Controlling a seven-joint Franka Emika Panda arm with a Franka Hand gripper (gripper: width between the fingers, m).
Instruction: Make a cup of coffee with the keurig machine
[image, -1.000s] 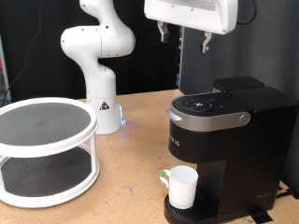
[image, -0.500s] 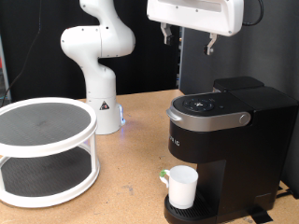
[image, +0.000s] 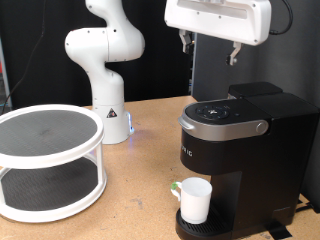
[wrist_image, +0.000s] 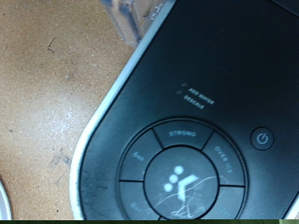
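The tool (image: 207, 47) hangs high in the air, above the keurig machine (image: 240, 160) and not touching it. Its two fingers are apart, and nothing sits between them.

Compared with a second ago, the tool has slid toward the exterior view's right and a tiny bit lower. Before, it was up over the spot just past the machine's left edge. Now it is more over the round control panel (image: 217, 112) on top of the machine. Nothing else has moved: the cup, the machine and the rack are all in the same places as before.

This looks like the tool is lining up over the buttons. The wrist view fits that, because it looks straight down on the round ring of buttons (wrist_image: 183, 168), with the word STRONG on one of them and a power button (wrist_image: 263, 139) off to the side. A strip of brown desk (wrist_image: 51, 84) shows next to the machine's grey edge.

The cup (image: 194, 200) is already in its place. It stands upright on the round drip tray (image: 190, 227), under the front of the machine, with its handle pointing to the exterior view's left. The lid handle (image: 225, 128) is down, so the machine looks closed.

Off to the exterior view's left stands a white two-shelf round rack (image: 48, 160) on the desk, well apart from the machine.
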